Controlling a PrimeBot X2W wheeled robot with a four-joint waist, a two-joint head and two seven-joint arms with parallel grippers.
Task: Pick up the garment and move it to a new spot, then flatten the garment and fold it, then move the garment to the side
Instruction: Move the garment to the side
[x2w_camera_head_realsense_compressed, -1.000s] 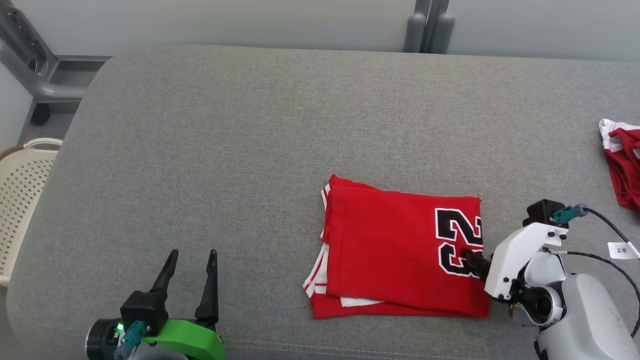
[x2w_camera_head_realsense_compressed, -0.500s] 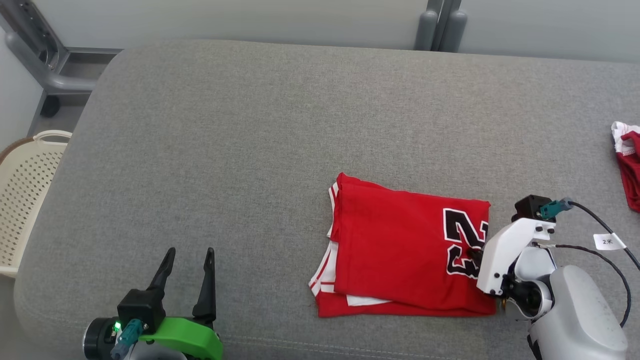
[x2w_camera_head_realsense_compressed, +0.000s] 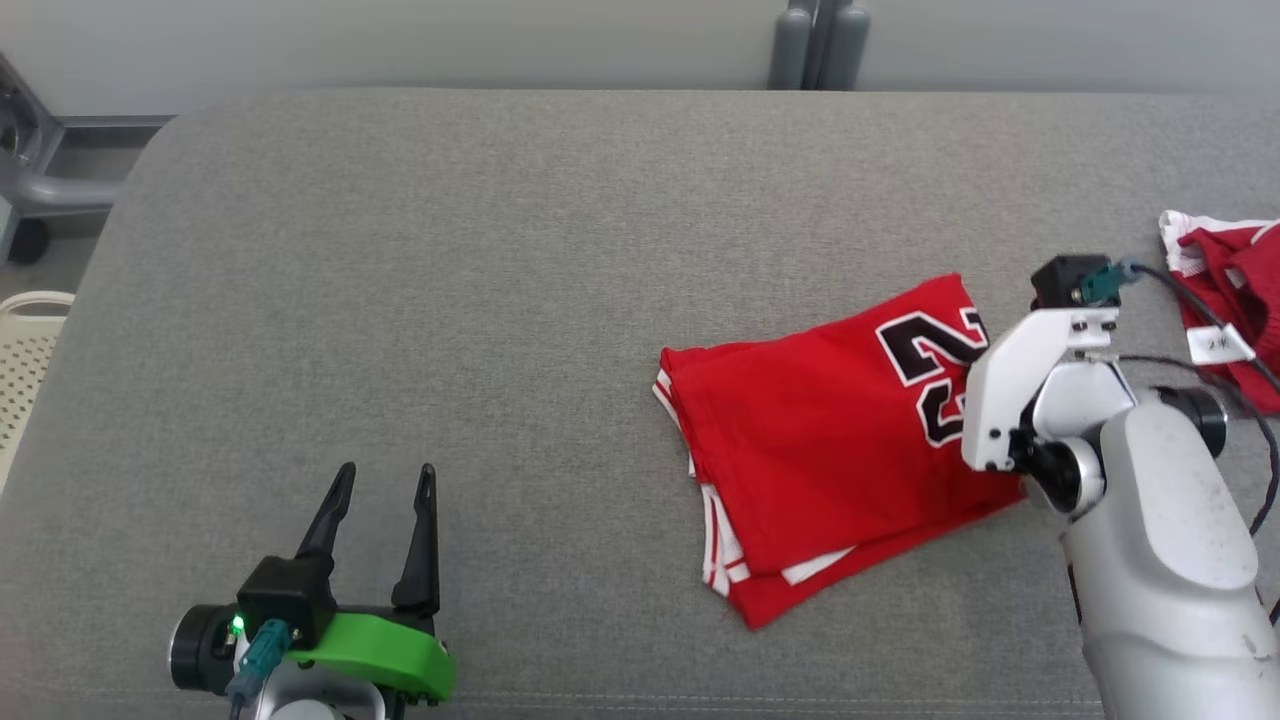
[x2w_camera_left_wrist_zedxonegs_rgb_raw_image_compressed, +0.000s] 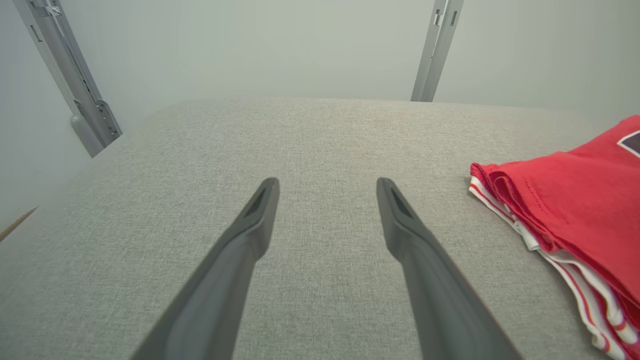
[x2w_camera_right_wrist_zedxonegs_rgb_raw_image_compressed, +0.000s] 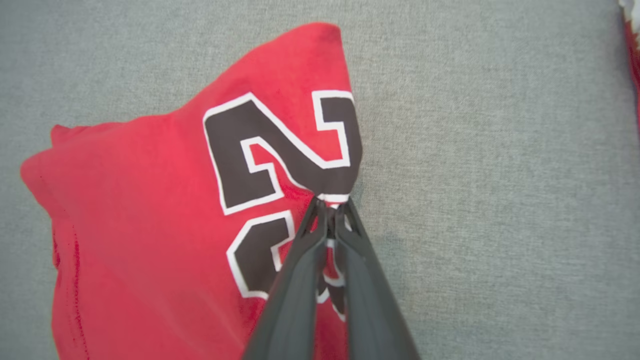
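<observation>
The folded red garment (x2w_camera_head_realsense_compressed: 830, 440) with a black number outlined in white lies on the grey couch-like surface (x2w_camera_head_realsense_compressed: 450, 300), right of centre. My right gripper (x2w_camera_right_wrist_zedxonegs_rgb_raw_image_compressed: 330, 206) is shut on the garment's (x2w_camera_right_wrist_zedxonegs_rgb_raw_image_compressed: 150, 210) right edge at the number, and that edge is raised and turned toward the back. In the head view the right arm's white wrist housing covers the fingers. My left gripper (x2w_camera_head_realsense_compressed: 385, 478) stands open at the lower left, nothing between its fingers (x2w_camera_left_wrist_zedxonegs_rgb_raw_image_compressed: 260, 210), with the garment's folded edge (x2w_camera_left_wrist_zedxonegs_rgb_raw_image_compressed: 560, 210) off to its right.
A second red and white garment (x2w_camera_head_realsense_compressed: 1230, 290) lies at the far right edge. A cream perforated basket (x2w_camera_head_realsense_compressed: 25, 370) stands off the left end of the surface. Grey frame posts (x2w_camera_head_realsense_compressed: 815, 40) rise behind the back edge.
My right gripper has dragged the garment's right edge toward the back, so the folded garment has swung round and now lies aslant. The head camera has also shifted. The left gripper keeps its place.
</observation>
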